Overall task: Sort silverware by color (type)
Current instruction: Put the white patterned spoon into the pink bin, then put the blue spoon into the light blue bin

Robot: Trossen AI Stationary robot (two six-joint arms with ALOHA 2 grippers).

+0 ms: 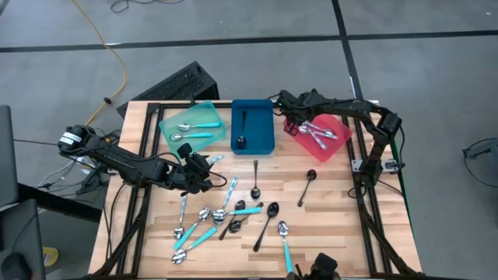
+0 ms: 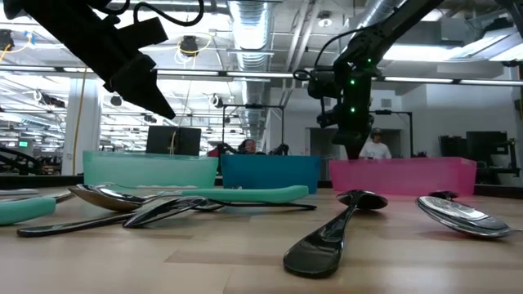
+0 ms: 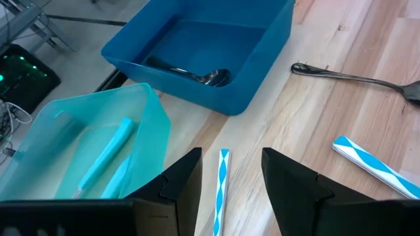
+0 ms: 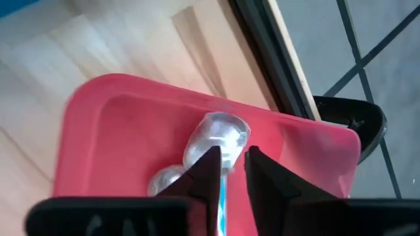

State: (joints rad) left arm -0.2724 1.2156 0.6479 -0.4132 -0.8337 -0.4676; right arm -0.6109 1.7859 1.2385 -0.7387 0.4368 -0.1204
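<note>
My left gripper (image 1: 207,163) hangs above the table near the teal tray (image 1: 191,124), partly open above a blue-and-white handle that shows between the fingers. My right gripper (image 4: 231,157) is low over the red tray (image 1: 333,146), slightly open. A silver spoon (image 4: 220,134) has its handle between those fingers and its bowl on the tray floor beside another silver spoon (image 4: 165,178). The blue tray (image 1: 253,124) holds a black spoon (image 3: 197,74). Several loose spoons (image 1: 226,218) lie on the near half of the table. My left gripper holds nothing between its fingers. The handle (image 3: 222,167) lies beneath them, seen narrow, clear of both fingertips. It lies flat on the table. My right gripper points steeply down into the red tray, its fingers on either side of the silver spoon's handle (image 4: 222,190), which runs along them close to one finger (image 4: 209,172). I cannot tell whether it still touches it.
Black spoons (image 1: 309,185) (image 1: 267,222) and a dark one (image 1: 255,185) lie between the trays and the near edge. A black box with green lights sits off the far left corner. In the low view, people (image 2: 377,147) show in the room beyond the table.
</note>
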